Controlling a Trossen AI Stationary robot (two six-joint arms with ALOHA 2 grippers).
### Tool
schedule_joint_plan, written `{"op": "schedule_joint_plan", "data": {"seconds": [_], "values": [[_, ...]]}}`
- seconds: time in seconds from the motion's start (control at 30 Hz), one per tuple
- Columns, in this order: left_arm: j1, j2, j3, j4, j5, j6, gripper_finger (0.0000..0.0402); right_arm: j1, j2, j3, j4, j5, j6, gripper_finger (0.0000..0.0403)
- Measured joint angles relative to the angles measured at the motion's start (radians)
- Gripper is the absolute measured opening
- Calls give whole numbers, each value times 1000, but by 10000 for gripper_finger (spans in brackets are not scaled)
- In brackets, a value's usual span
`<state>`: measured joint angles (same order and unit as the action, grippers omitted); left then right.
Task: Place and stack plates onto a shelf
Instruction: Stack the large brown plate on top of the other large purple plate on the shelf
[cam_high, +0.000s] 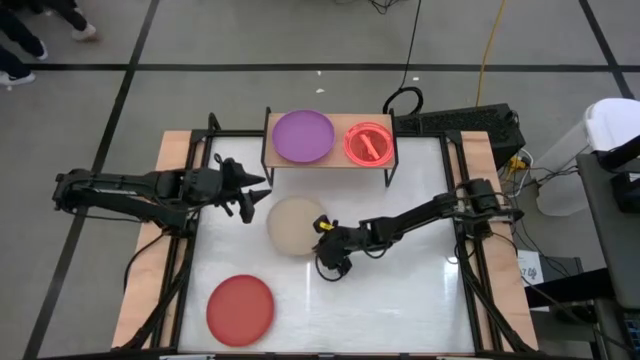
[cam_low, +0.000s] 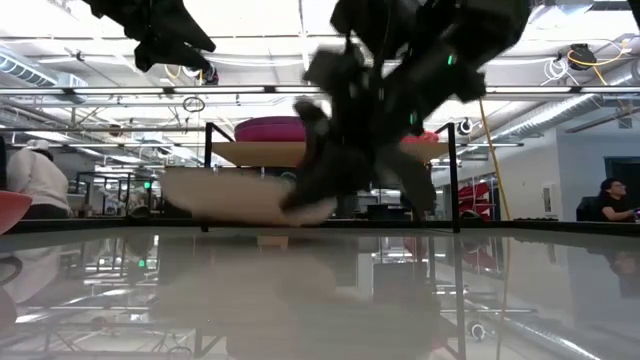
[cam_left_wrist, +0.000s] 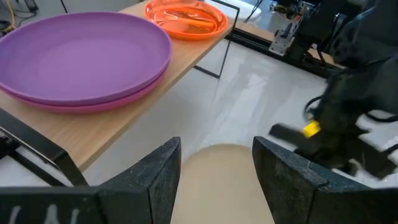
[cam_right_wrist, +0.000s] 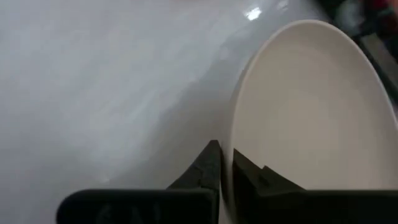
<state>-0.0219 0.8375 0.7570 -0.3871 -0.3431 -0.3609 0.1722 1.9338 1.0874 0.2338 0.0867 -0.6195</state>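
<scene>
A beige plate (cam_high: 293, 224) is held tilted above mid-table in front of the shelf (cam_high: 330, 160). My right gripper (cam_high: 322, 234) is at the plate's right edge and shut on its rim. My left gripper (cam_high: 252, 198) hovers open just left of the plate. In the left wrist view its fingers frame the beige plate (cam_left_wrist: 221, 180). On the shelf, a purple plate (cam_left_wrist: 81, 53) rests on a magenta one, with an orange translucent plate (cam_left_wrist: 186, 18) beside them. A red plate (cam_high: 240, 307) lies flat near the table's near edge. My right gripper pinches the beige plate's rim (cam_right_wrist: 235, 124) on the side toward the table's right, one finger (cam_right_wrist: 208, 165) outside the rim and the other (cam_right_wrist: 252, 174) on the plate's inner face. It comes slanting down from the table's right. The plate is lifted clear.
The shelf's black legs (cam_high: 390, 175) stand just beyond the beige plate. Wooden side rails (cam_high: 170, 200) and black frame bars border the white tabletop. Bare table (cam_high: 400, 300) lies to the right of the red plate. People show in the room beyond the table.
</scene>
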Motion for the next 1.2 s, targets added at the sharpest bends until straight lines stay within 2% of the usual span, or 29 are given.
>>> {"op": "schedule_joint_plan", "data": {"seconds": [0.2, 0.37, 0.53, 0.67, 0.8, 0.9, 1.0, 1.2], "values": [[0, 0, 0, 28, 0, 20, 204, 17, -146, 1, 41, 159, -74, 2], [0, -8, 1, 82, -11, 38, 204, -44, -271, 1, 33, 257, -145, 2], [0, -5, -1, 159, 2, 73, 204, -196, -308, 62, 36, 249, -184, 1], [-1, -6, -1, 192, 3, 84, 204, -317, -286, 179, -68, 185, -159, 1], [-7, -3, -2, 171, 3, 97, 204, -391, -251, 239, -174, 110, -128, 1], [-14, -5, -1, 158, 5, 98, 204, -424, -259, 247, -185, 66, -109, 0], [-14, -4, -1, 147, 5, 102, 204, -436, -256, 247, -195, 71, -93, 2], [-14, 2, -1, 146, 5, 97, 204, -431, -257, 246, -167, 64, -73, 46]]}}
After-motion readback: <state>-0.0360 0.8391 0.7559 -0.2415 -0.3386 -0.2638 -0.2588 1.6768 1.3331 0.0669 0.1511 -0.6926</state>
